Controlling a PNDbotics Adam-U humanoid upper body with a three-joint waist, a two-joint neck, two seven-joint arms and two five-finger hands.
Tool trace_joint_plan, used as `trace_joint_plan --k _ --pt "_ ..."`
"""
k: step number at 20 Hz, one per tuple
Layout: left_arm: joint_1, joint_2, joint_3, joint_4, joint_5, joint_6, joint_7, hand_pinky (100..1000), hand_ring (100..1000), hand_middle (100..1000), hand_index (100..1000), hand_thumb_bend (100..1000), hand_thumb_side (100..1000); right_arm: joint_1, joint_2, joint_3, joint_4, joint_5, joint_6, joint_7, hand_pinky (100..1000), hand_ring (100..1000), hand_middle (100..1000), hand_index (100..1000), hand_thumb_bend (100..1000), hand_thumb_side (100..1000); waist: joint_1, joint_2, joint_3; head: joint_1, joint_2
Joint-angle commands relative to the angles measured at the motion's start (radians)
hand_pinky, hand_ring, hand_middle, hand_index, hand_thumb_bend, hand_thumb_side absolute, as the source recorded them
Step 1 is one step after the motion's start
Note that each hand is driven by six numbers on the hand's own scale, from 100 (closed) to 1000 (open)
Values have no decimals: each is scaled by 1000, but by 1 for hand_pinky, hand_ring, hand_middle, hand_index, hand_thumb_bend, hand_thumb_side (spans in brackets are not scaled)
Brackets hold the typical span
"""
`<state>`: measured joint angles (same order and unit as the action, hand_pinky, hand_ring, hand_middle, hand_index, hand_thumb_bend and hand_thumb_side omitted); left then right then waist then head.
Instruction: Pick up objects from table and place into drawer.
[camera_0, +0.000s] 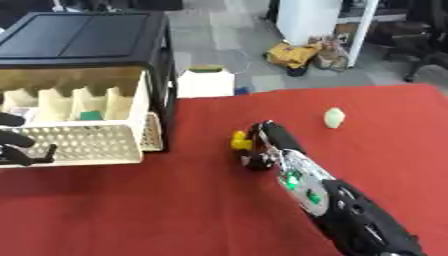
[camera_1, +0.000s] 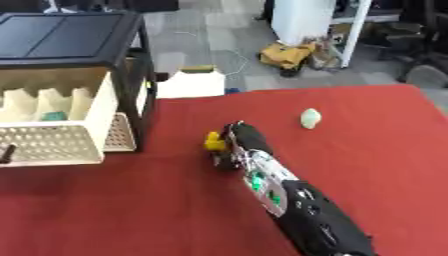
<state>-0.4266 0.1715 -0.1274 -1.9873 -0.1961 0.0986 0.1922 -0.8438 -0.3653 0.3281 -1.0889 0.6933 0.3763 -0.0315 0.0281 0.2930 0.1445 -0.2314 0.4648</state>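
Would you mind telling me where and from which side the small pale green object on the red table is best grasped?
I would pinch the pale green object across its sides, coming from above. It stands free on the red table, looks roughly round, and nothing crowds it. The right hand, beside the yellow object, is nearest.

The yellow object (camera_0: 239, 140) is partly hidden behind the right hand (camera_0: 260, 146); its shape cannot be made out, nor whether the fingers close on it. The left hand (camera_0: 19, 145) is cut off by the left edge, and only dark fingers show against the drawer (camera_0: 87, 142). A green thing (camera_0: 90, 115) in a far compartment is partly hidden behind the drawer's front wall. The pale lump (camera_0: 334, 117), far right, is too blurred to identify.
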Motion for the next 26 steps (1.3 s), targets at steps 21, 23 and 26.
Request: trace_joint_plan --k 21,23,26 --pt "-5 1 -1 -13 1 -1 -9 418 529 588 817 100 1000 -18 -20 11 -80 -53 10 -49 603 640 300 444 232 138 -2 -28 3 -10 -8" --pt "-6 1 -1 -13 1 -1 -9 418 529 588 817 100 1000 -19 -20 16 -92 -47 8 -57 601 637 295 436 236 148 -3 -30 3 -10 -8" --pt "-5 1 -1 -13 3 -1 -9 418 529 589 817 100 1000 -20 -20 20 -105 -42 5 -65 598 635 292 424 237 160 -3 -33 4 -11 -9"
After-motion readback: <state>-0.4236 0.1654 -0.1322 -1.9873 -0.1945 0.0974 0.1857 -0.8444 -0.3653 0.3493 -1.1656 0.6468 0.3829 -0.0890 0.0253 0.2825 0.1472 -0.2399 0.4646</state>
